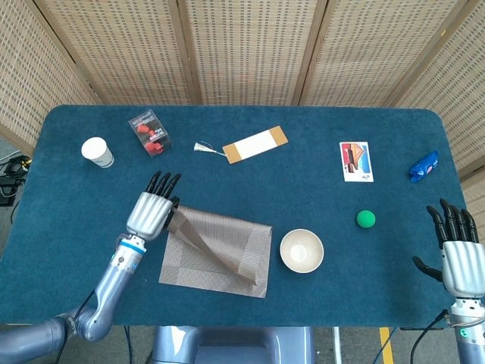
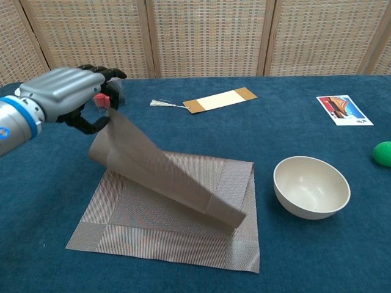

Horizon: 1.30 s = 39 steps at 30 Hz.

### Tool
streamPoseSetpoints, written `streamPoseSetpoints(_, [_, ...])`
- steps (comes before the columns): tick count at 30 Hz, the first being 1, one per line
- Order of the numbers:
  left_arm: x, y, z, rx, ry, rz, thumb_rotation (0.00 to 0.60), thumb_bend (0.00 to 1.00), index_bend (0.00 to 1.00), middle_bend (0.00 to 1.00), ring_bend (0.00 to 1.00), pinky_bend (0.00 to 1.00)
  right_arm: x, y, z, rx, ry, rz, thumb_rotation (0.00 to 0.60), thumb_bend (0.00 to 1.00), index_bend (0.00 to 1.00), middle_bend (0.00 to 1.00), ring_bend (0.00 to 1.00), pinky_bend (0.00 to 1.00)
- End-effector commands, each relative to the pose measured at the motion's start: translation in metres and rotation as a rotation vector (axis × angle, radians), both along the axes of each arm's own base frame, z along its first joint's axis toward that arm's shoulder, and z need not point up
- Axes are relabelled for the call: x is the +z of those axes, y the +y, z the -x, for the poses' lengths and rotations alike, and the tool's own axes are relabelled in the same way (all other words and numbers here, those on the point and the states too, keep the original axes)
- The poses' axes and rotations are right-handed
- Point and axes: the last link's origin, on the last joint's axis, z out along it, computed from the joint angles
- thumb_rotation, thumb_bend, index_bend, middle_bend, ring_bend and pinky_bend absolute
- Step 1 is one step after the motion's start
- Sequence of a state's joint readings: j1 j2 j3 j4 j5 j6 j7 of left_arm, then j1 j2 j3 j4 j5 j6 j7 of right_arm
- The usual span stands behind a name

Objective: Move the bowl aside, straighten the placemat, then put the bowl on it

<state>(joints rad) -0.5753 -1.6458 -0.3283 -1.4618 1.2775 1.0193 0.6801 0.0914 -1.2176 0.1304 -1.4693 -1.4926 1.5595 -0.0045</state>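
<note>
Woven and grey-brown, the placemat lies skewed near the front edge of the blue table, one corner lifted and curled over by the left hand, which pinches it between thumb and fingers. The bowl sits off the mat, just to its right, so step 1 looks done. Straightening seems underway; setting the bowl on the mat remains. The right hand hovers spread and empty at the table's right edge.
</note>
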Motion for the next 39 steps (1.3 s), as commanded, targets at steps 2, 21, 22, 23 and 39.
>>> streamPoseSetpoints(2, [0.001, 0.046, -0.014, 0.048, 0.022, -0.046, 0.600, 0.54, 0.60, 0.00, 0.00, 0.00, 0.002, -0.002, 0.003, -0.014, 0.007, 0.012, 0.600, 0.06, 0.11, 0.00, 0.00, 0.00])
streamPoseSetpoints(21, [0.002, 0.115, -0.031, 0.087, 0.066, -0.249, 0.600, 0.36, 0.03, 0.00, 0.00, 0.00, 0.007, -0.006, 0.009, -0.048, 0.013, 0.025, 0.600, 0.06, 0.11, 0.00, 0.00, 0.00])
streamPoseSetpoints(22, [0.004, 0.116, -0.029, 0.080, 0.072, -0.263, 0.600, 0.34, 0.02, 0.00, 0.00, 0.00, 0.006, -0.006, 0.009, -0.048, 0.013, 0.023, 0.600, 0.06, 0.11, 0.00, 0.00, 0.00])
streamPoseSetpoints(23, [0.006, 0.117, -0.027, 0.077, 0.070, -0.278, 0.600, 0.31, 0.01, 0.00, 0.00, 0.00, 0.006, -0.006, 0.009, -0.049, 0.015, 0.021, 0.600, 0.06, 0.11, 0.00, 0.00, 0.00])
streamPoseSetpoints(39, [0.055, 0.045, 0.036, 0.073, -0.041, -0.213, 0.600, 0.21, 0.00, 0.00, 0.00, 0.00, -0.004, -0.004, 0.008, -0.052, 0.031, -0.030, 0.600, 0.06, 0.11, 0.00, 0.00, 0.00])
